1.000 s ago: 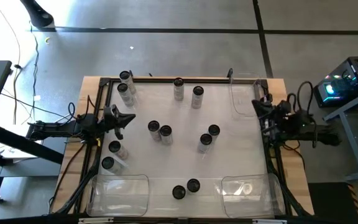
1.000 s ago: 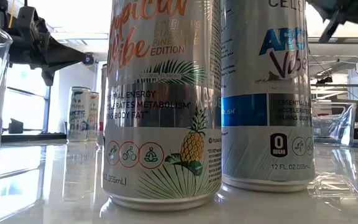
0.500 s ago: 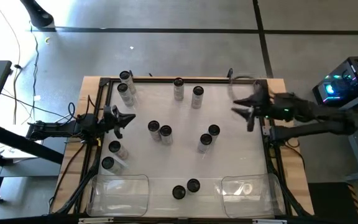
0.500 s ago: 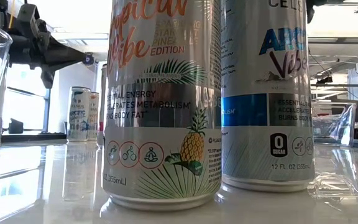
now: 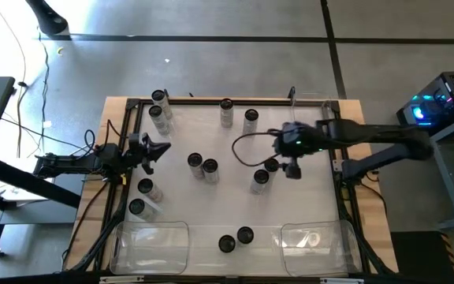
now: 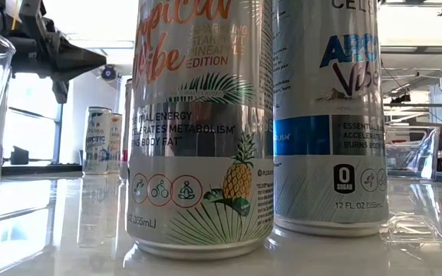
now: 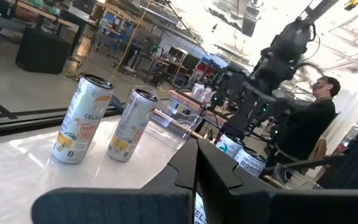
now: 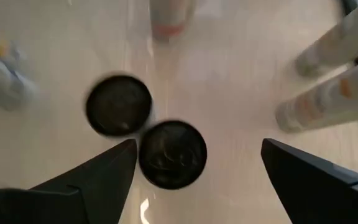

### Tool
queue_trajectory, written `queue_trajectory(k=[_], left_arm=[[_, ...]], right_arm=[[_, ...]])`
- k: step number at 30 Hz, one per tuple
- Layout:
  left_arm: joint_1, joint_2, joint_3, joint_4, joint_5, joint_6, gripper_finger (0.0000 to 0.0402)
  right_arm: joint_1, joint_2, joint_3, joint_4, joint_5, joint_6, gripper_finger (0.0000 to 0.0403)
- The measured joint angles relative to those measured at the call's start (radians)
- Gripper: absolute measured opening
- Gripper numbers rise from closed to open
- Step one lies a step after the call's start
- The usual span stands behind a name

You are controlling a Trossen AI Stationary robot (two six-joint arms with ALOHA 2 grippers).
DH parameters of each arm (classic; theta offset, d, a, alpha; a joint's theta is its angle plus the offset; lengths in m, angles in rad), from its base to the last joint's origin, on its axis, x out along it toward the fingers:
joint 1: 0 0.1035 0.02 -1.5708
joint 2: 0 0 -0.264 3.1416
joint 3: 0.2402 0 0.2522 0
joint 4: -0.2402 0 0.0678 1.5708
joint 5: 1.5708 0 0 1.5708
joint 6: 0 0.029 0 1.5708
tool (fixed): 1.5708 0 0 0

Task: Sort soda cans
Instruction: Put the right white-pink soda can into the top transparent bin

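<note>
Several soda cans with dark tops stand upright on the white table [image 5: 227,205]. My right gripper [image 5: 288,158] hangs open, pointing down, over a pair of cans [image 5: 271,166] [image 5: 260,180] right of the table's middle. In the right wrist view [image 8: 199,146] the two tops show below it: one [image 8: 171,154] close by one finger, the other [image 8: 118,104] outside the gap. My left gripper [image 5: 158,150] is shut and empty at the table's left edge; it also shows in the left wrist view [image 7: 196,149].
Clear plastic bins stand at the near left [image 5: 150,244], near right [image 5: 314,241] and far right [image 5: 310,118]. Two cans [image 5: 226,244] [image 5: 245,235] stand at the near edge and fill the low view [image 6: 202,130]. Other cans stand at the far edge, the left and the middle [image 5: 202,164].
My right arm has swung from the table's right edge toward the table's middle. Its gripper now hangs over the pair of cans right of the middle. The cans have stayed where they were.
</note>
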Motion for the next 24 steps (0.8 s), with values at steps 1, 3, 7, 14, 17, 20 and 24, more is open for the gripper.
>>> queue_trajectory(k=[1,3,7,14,17,20,24], left_arm=[[0.000,0.000,0.000,0.000,0.006,0.000,0.0001],[0.000,0.000,0.000,0.000,0.008,0.000,0.0001],[0.000,0.000,0.000,0.000,0.009,0.001,0.0001],[0.000,0.000,0.000,0.000,0.009,0.001,0.0001],[0.000,0.000,0.000,0.001,0.009,0.001,0.0001],[0.000,0.000,0.000,0.002,0.009,0.001,0.0001],[0.000,0.000,0.000,0.002,0.009,0.000,0.0001]], right_arm=[[-0.005,0.020,0.000,-0.008,-0.008,-0.012,0.0341],[-0.018,0.058,0.000,-0.016,-0.016,-0.027,0.0341],[-0.051,0.123,0.000,-0.017,-0.067,-0.051,0.0342],[-0.093,0.177,0.006,-0.011,-0.176,-0.090,0.0342],[-0.093,0.175,0.005,-0.007,-0.174,-0.091,0.0342],[-0.093,0.158,0.002,-0.003,-0.142,-0.072,0.0342],[-0.095,0.116,0.001,-0.020,-0.084,-0.030,0.0342]])
